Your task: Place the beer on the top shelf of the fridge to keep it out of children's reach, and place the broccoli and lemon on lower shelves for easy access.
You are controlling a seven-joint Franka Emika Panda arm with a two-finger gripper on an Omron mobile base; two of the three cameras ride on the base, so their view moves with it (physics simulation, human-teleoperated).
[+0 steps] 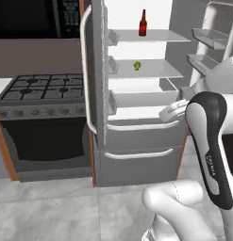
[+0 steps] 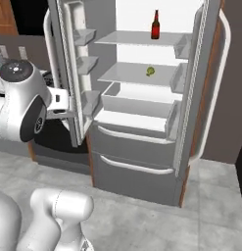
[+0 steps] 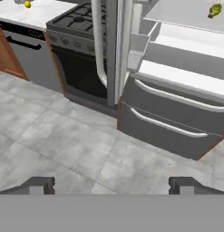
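— Grey, tall fridge with both doors swung wide: where do the task items stand relative to the fingers?

— The slim dark brown glass beer with its red label stands upright on the pale grey translucent top shelf, far ahead of and above the fingers. The small green broccoli sits on the shelf directly below it, one of the lower shelves, also ahead and above.

— And the lemon?

— A small bright yellow lemon rests on the white counter, far off toward the upper left corner of the hand view, beyond the dark gas stove that stands beside the fridge.

— State of the fingers?

— Released, spread wide apart, nothing between them. They point down at the grey tiled floor in front of the fridge's two lower drawers, well apart from every item.

— Anything else inside the fridge?

— Grey door bins line both doors; they look empty.
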